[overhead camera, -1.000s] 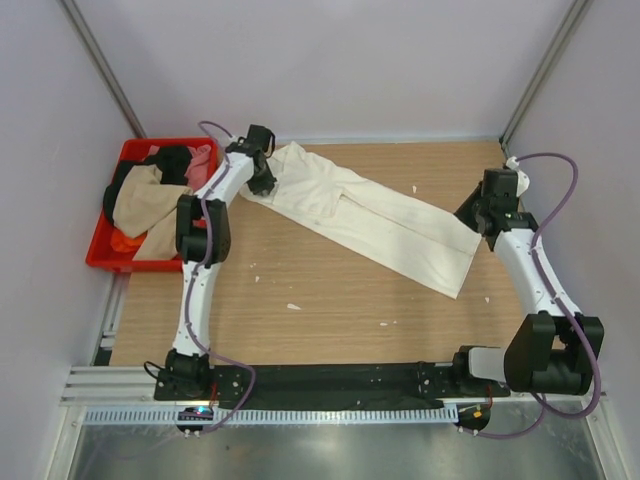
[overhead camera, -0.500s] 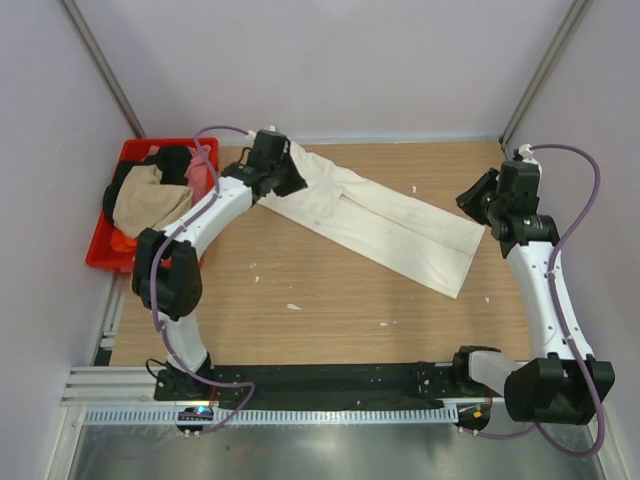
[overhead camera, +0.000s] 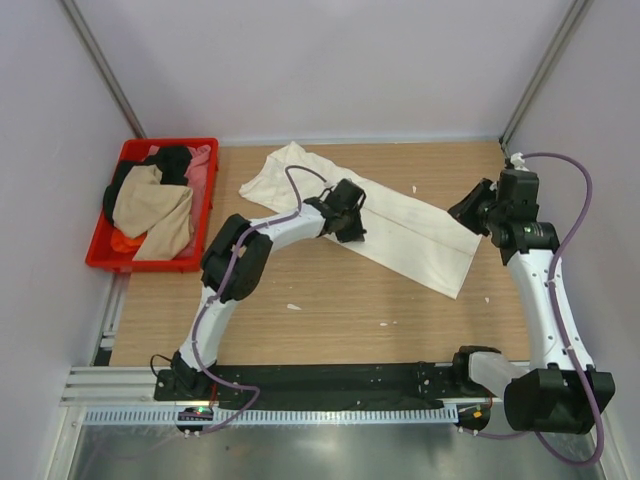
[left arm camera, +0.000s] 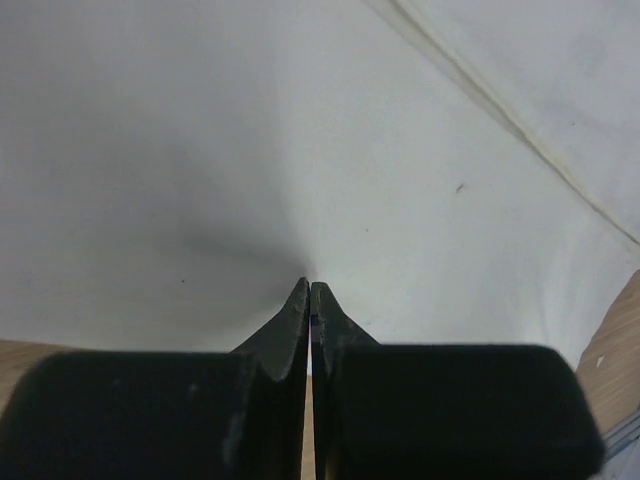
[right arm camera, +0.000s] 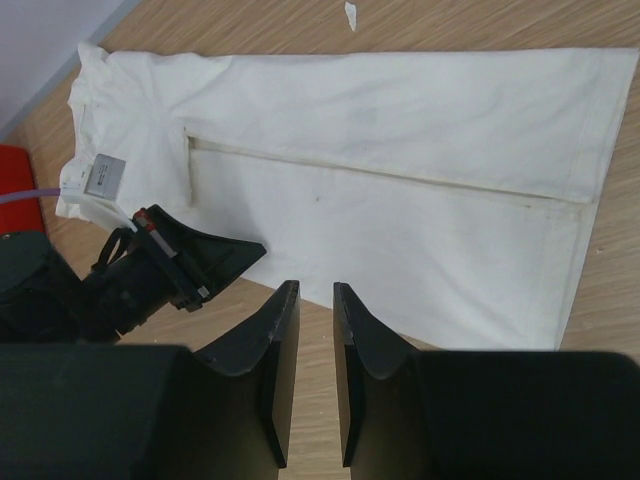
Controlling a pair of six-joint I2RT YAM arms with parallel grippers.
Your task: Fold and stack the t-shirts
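My left gripper [left arm camera: 308,288], clenched shut, presses the lengthwise-folded cream t-shirt [overhead camera: 410,228], apparently smoothing; next I should pinch an end.

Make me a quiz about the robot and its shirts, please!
1. True or false: the right fingers hold nothing.
2. Pick one: which fingers are fully shut, close up against the cream t-shirt? A) left fingers B) right fingers
3. Fill the gap: the tan t-shirt lies in the ___ crate.
Key: 1 true; 2 A; 3 red.
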